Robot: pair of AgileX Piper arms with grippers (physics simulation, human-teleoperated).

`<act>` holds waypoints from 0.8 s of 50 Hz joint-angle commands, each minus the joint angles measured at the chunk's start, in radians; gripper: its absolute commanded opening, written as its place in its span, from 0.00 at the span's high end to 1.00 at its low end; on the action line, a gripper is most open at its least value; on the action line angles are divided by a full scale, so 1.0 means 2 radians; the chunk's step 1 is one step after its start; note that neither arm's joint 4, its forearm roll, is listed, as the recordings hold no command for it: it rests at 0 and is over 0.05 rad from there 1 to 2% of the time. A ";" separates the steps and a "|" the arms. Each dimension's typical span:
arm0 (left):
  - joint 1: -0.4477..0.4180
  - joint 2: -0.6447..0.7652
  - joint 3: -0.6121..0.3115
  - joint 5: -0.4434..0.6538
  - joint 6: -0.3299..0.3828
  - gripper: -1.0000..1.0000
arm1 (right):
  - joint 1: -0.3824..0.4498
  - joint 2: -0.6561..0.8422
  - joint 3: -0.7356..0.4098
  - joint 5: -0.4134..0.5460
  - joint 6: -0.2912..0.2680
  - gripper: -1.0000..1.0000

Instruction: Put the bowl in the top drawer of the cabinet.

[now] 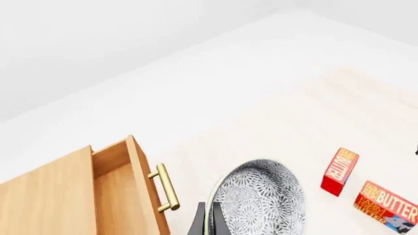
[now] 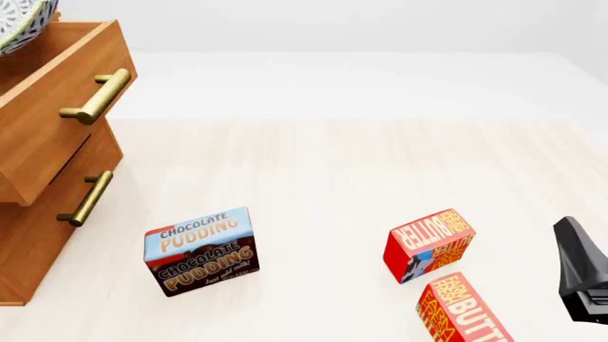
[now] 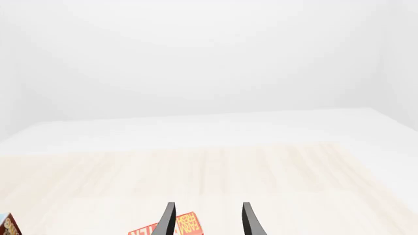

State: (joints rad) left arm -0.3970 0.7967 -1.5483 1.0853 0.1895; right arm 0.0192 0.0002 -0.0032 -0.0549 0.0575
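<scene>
Nearest in, the right end effector (image 3: 205, 220) hangs idle over the desk (image 2: 342, 171), fingers spread with nothing between them, well apart from the cabinet (image 2: 38, 235) on the side away from it. Just ahead of it lie two red butter boxes (image 2: 429, 244), and closer to the cabinet stands the chocolate pudding box (image 2: 201, 250), out in front of the lower drawer (image 2: 67, 206).

Now the action: the left end effector (image 1: 207, 220) pinches the rim of the bowl (image 1: 265, 198), dark fingers (image 1: 197, 223) closed either side of the pale edge. The bowl is off the desk, carried high and tilted, held just out in front of the cabinet's pulled-out top drawer (image 1: 117, 181); from the front only a sliver of it shows over the cabinet (image 2: 21, 25).

The drawer stands open, its brass handle (image 1: 166, 188) jutting toward the bowl. To do this well, I'd say carry the bowl across above the front panel and handle, well inside the drawer walls, level it, lower it close to the drawer floor, and only then spread the fingers. Letting go early risks it catching the front edge and tipping out.
</scene>
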 commanded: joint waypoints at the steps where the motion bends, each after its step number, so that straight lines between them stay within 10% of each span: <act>1: 0.021 -0.003 -0.024 0.004 -0.009 1.00 | 0.000 0.000 0.000 0.000 0.000 0.00; 40: 0.096 -0.018 -0.025 -0.041 -0.126 1.00 | 0.000 0.000 0.000 -0.002 0.001 0.00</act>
State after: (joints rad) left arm -0.2255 0.7694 -1.5871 1.0430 0.0164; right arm 0.0196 0.0002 -0.0032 -0.0580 0.0588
